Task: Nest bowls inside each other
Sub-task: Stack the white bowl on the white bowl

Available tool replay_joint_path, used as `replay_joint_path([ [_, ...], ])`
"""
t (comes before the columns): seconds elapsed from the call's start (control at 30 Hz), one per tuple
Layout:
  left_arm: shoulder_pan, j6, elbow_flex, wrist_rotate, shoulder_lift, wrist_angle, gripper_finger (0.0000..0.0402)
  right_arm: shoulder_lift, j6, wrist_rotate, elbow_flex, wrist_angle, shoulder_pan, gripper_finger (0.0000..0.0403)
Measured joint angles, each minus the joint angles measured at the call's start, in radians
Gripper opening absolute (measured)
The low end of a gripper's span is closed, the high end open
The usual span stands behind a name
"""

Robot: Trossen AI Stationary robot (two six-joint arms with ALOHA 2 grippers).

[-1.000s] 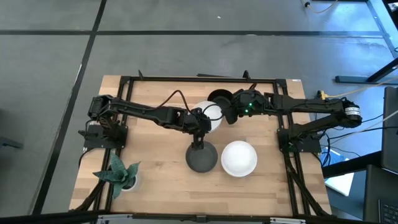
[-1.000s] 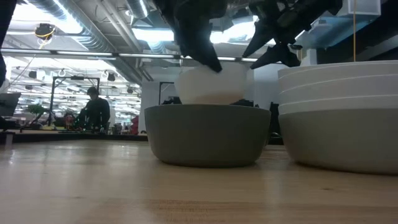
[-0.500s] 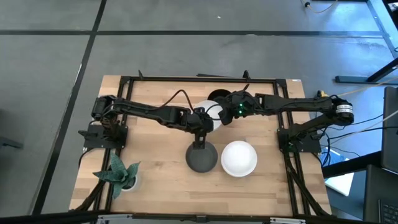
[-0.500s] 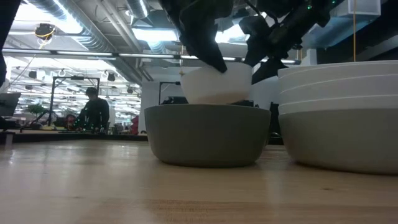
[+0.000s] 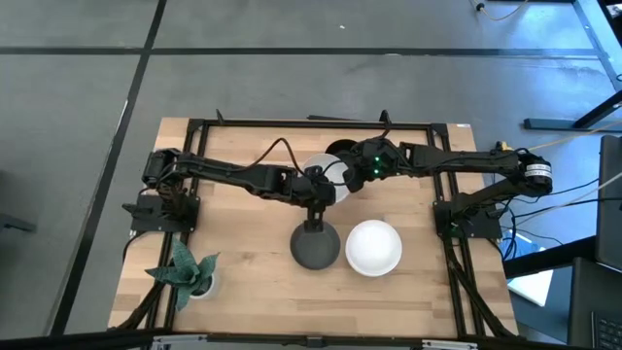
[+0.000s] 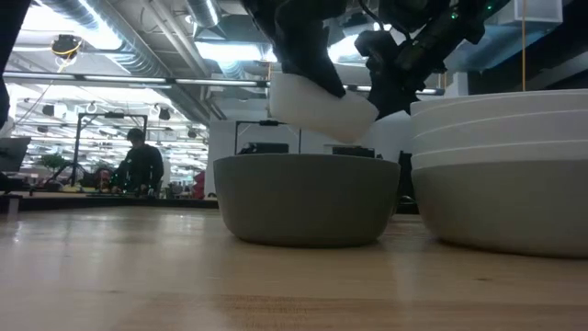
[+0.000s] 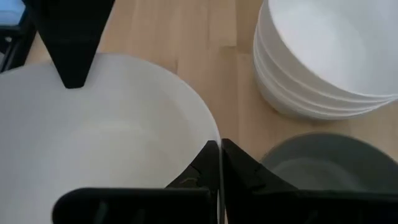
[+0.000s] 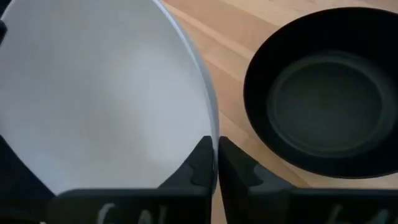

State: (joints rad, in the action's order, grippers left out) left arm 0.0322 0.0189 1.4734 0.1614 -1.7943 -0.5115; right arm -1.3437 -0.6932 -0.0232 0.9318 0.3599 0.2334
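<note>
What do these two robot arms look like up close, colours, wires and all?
Both are slim, jointed and matt black. The left arm carries a dark cable looping above it; the right arm shows a small green light near its wrist and a silvery ring near its base. Each ends in two dark, wedge-shaped fingers.

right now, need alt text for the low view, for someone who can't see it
A white bowl hangs tilted above a grey bowl, pinched at its rim by two dark robot hands from above. A stack of bowls stands at the right on the wooden table.
</note>
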Motion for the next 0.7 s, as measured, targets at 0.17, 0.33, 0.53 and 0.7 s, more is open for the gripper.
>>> replay_joint_path([
  [0.17,0.0,0.018,-0.003,-0.014,0.0,0.07,0.0011,0.001,0.018,0.026,0.0,0.008,0.008,0.0006],
  [0.33,0.0,0.021,-0.004,-0.033,0.002,0.141,0.0045,0.003,0.026,0.046,0.002,0.008,0.008,0.0006],
  [0.53,0.0,0.018,-0.004,-0.027,0.002,0.171,0.0088,0.003,0.044,0.055,0.002,0.009,0.007,0.0006],
  [0.7,0.0,0.018,-0.004,-0.02,0.002,0.172,0.0118,0.003,0.045,0.056,0.002,0.011,0.007,0.0006],
])
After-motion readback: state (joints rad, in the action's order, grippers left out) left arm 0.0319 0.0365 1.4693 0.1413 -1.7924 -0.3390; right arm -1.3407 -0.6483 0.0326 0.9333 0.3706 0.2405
